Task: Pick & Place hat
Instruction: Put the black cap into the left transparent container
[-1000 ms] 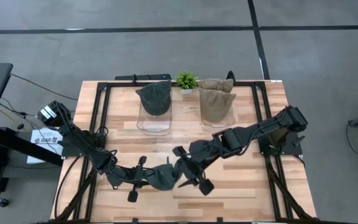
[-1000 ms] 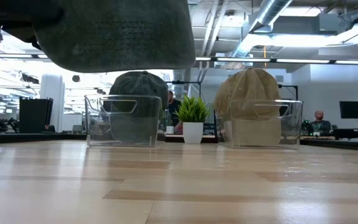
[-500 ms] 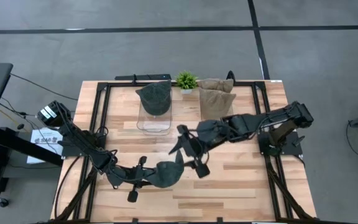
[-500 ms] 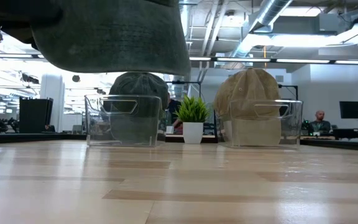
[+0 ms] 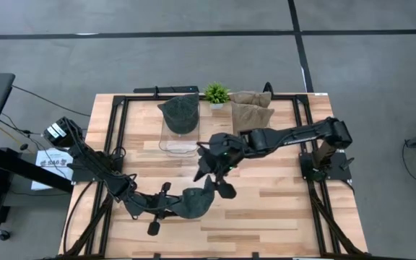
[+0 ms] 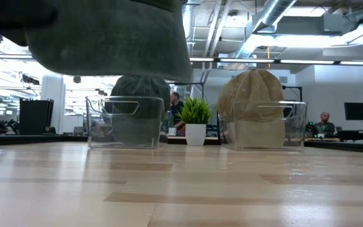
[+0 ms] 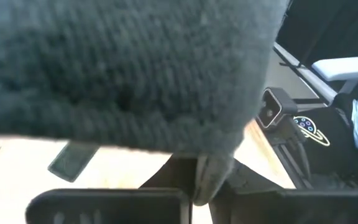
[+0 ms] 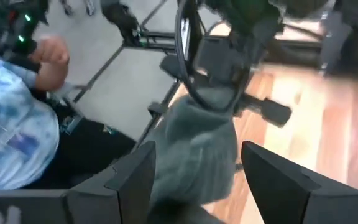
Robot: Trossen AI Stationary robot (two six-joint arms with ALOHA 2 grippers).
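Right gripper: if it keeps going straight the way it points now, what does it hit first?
Probably the dark hat held up by the left gripper. The right gripper, fingers open, frames that hat dead ahead in its wrist view; depth is unclear.

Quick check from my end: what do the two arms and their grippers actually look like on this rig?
Both arms are dark, near-black jointed links with bundled black cables trailing along them. The left gripper and right gripper each end in two flat, angular black fingers. I can see no markings on them.

Plant between two hat-filled bins at the table's far edge.
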